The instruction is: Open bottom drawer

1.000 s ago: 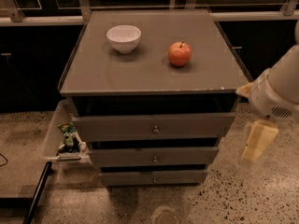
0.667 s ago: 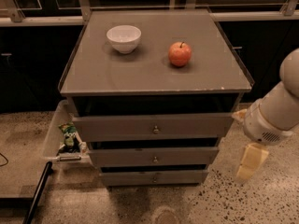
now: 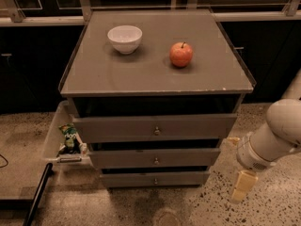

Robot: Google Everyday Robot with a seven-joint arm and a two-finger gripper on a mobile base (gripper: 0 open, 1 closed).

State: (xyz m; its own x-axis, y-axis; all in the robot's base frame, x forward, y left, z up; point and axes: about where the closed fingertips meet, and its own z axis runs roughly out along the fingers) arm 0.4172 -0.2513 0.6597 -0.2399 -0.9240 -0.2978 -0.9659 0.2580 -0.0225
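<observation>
arm (image 3: 275, 138) cut off at right frame edge. gripper (image 3: 241, 188) hangs low to the right of the cabinet (image 3: 155, 74), near the floor, apart from all the drawers; its fingers are apart. bottom drawer (image 3: 155, 178) is the lowest and narrowest of three, knob (image 3: 155, 181) centred, its inside hidden. white bowl (image 3: 124, 37) and apple (image 3: 181, 54) sit on the cabinet top; the bowl's inside shows plain white. clear bin (image 3: 52, 136) at the cabinet's left side holds a green packet (image 3: 70, 136), label unreadable.

Pincer (image 3: 242, 188) low, right of bottom drawer (image 3: 155, 179) — apart
</observation>
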